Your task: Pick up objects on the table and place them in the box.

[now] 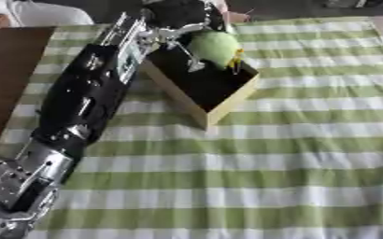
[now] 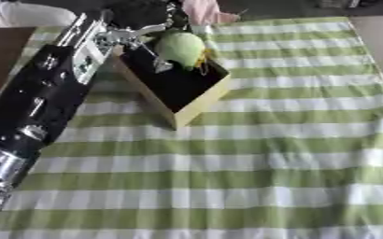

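Left eye view: your left arm (image 1: 88,100) runs from the lower left corner up to the top centre, where the left hand (image 1: 174,16) hangs over the far end of the box (image 1: 227,100). The pale green round object (image 1: 214,46), with a bit of yellow at its side, is held by the left hand above the box's far end. Fingers (image 1: 191,58) appear as thin silver pieces beside the object. The box lies askew on the green-striped cloth (image 1: 268,163) over the surface.

Right eye view: same layout, shifted left. The hand (image 2: 142,14) is at top centre and the green object (image 2: 178,46) is held above the box, covering part of its far rim. Right hand not in view. No other loose objects show on the cloth.

Risks, as judged: if you lift away while a finger is hooked on the object, it may come along. The wrist lies close to the box's far left corner, so a sideways pull could nudge the box across the cloth.
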{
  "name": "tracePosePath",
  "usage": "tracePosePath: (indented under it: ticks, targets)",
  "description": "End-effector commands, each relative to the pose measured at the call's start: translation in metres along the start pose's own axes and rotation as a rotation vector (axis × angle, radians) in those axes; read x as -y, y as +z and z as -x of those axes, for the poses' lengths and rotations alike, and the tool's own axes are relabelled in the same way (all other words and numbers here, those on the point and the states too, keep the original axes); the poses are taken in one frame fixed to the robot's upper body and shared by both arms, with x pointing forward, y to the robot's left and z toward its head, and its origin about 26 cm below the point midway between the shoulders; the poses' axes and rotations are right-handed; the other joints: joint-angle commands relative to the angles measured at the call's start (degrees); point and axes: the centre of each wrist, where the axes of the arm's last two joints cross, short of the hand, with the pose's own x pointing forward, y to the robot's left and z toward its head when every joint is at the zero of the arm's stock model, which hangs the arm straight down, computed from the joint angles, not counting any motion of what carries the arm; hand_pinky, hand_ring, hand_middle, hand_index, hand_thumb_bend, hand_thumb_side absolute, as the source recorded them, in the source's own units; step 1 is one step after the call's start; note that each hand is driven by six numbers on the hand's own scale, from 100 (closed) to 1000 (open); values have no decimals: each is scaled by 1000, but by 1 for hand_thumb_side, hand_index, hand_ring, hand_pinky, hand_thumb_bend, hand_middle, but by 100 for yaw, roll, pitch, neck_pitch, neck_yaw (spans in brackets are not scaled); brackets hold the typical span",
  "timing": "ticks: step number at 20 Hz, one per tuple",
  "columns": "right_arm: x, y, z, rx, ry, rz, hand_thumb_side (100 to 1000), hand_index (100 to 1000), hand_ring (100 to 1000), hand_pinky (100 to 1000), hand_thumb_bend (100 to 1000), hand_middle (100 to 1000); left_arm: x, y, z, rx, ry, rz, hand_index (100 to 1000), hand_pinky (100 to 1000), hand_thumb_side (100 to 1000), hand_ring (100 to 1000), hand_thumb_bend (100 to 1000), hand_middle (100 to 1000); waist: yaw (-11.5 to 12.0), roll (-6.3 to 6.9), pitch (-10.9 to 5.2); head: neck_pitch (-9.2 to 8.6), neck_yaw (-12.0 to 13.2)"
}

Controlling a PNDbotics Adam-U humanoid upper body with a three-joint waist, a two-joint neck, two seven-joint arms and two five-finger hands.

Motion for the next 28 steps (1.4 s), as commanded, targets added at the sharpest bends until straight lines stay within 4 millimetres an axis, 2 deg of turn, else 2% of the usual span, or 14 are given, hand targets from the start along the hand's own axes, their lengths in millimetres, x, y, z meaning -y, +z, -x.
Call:
tracePosePath:
  ticks: [1,10,12,15,16,19,24,26,28]
  targets:
    - [2,-6,-8,35,-3,-2,1000,828,674,664,100,606,-7,-1,6,-23,-38,-26,622,182,100,425,100,497,-16,-16,-77,-61,11]
    - [2,-5,-7,31,-5,0,1000,828,673,663,100,604,16,-1,7,-51,-51,1,651,236,157,463,168,524,-27,-34,-28,-46,12]
    - [2,-5,-7,29,-7,0,1000,828,672,663,100,603,18,-2,7,-56,-54,7,690,397,210,552,243,584,-31,-36,-25,-48,12]
    - [3,-4,-7,27,-8,3,1000,828,672,662,100,603,20,-1,7,-57,-80,42,757,568,296,675,413,664,-34,-30,-25,-32,10]
    - [2,-4,-7,26,-8,4,1000,828,672,662,100,603,21,-1,7,-58,-93,61,775,599,325,707,452,686,-35,-28,-26,-28,8]
    - [2,-4,-6,24,-9,5,1000,828,672,662,100,602,20,0,9,-68,-123,101,828,646,413,761,555,740,-35,-18,-34,-13,9]
    - [2,-3,-6,17,-10,4,1000,827,671,661,100,601,15,1,12,-88,-161,129,867,701,491,807,679,793,-36,-9,-53,8,11]
    - [2,-2,-6,16,-10,5,1000,827,670,661,100,600,11,1,13,-88,-175,137,874,711,486,816,695,802,-33,-5,-60,19,11]
    - [2,-2,-5,14,-11,6,1000,826,669,661,100,599,7,1,13,-84,-183,135,867,702,472,809,674,793,-30,-2,-68,29,9]
